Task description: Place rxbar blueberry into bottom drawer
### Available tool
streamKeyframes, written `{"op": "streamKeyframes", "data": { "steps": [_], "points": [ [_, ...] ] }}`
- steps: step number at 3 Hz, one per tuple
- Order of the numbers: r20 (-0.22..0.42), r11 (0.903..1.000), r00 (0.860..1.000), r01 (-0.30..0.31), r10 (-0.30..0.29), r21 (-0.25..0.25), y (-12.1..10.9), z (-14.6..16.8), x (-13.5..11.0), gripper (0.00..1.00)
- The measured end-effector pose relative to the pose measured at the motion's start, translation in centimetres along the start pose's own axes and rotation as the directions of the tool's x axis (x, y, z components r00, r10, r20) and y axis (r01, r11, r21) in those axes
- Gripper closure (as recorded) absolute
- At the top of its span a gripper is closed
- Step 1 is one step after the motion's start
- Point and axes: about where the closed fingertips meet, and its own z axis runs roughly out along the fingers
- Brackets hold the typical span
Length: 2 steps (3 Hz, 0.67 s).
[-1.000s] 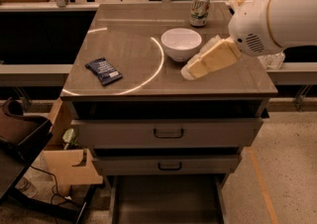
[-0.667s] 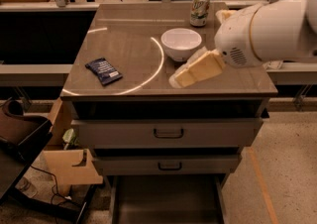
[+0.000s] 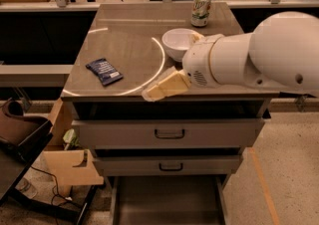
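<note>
Your gripper [image 3: 160, 87] has swung from the white bowl's [image 3: 178, 43] right to its front-left, carrying nothing; it is fully open. The rxbar blueberry [image 3: 103, 71] lies farther left of the bowl, ungrasped; the bottom drawer [image 3: 167, 204] waits open.

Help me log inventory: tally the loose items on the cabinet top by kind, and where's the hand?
Snack bars: 1, the rxbar blueberry
Bowls: 1, the white bowl
Cans: 1, the soda can
Total: 3
The hand is over the cabinet top at its front edge, right of the bar.
</note>
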Motion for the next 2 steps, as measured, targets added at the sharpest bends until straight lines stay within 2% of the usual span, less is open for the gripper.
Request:
{"op": "streamKeyframes", "data": {
  "steps": [1, 2],
  "points": [
    [0.027, 0.9987, 0.998, -0.050, 0.049, 0.011, 0.0, 3.0, 0.4, 0.00],
    [0.054, 0.9938, 0.992, -0.111, 0.111, 0.001, 0.2, 6.0, 0.8, 0.00]
  ]
}}
